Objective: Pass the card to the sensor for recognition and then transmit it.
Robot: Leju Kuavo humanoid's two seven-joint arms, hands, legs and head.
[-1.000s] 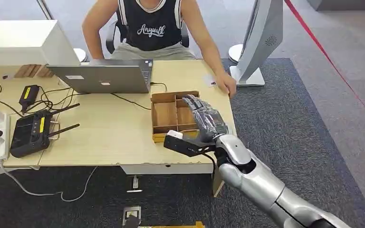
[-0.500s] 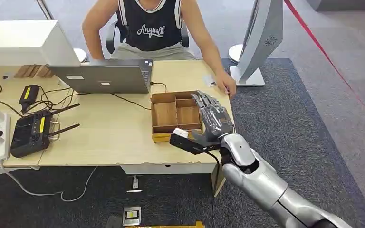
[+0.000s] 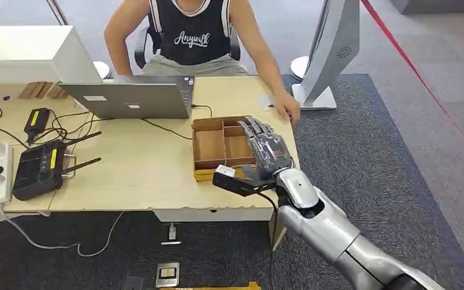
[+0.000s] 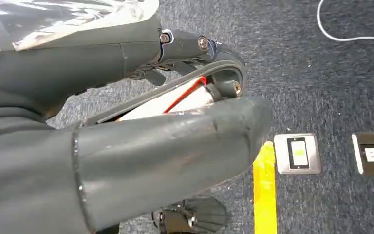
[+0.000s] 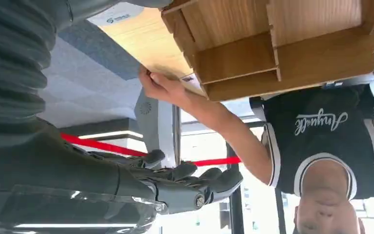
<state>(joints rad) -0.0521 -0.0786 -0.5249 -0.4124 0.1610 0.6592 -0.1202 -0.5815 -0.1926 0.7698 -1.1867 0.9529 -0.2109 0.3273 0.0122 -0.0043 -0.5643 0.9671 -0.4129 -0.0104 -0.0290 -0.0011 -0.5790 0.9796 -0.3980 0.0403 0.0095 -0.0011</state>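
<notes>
A small white card (image 3: 267,103) lies flat at the far right of the wooden table (image 3: 145,175), just beside a seated person's hand (image 3: 288,110). My right hand (image 3: 264,147) hovers over the right side of a partitioned wooden box (image 3: 208,145), fingers stretched out and holding nothing. The right wrist view shows those fingers (image 5: 185,178) apart, with the box (image 5: 282,53) and the person's hand (image 5: 160,87) beyond. My left hand (image 4: 165,122) hangs above the carpet. A white piece with a red line (image 4: 175,100) sits between its thumb and fingers; I cannot tell what it is.
A laptop (image 3: 130,99), a black controller with antennas (image 3: 36,169), cables and a power strip (image 3: 0,175) take up the left of the table. A tall grey stand (image 3: 329,48) rises off the table's far right corner. Floor sockets (image 4: 298,153) sit below.
My right hand has drifted slightly forward and to the right over the box, then eased back a little. The person's hand and the card have stayed put.
</notes>
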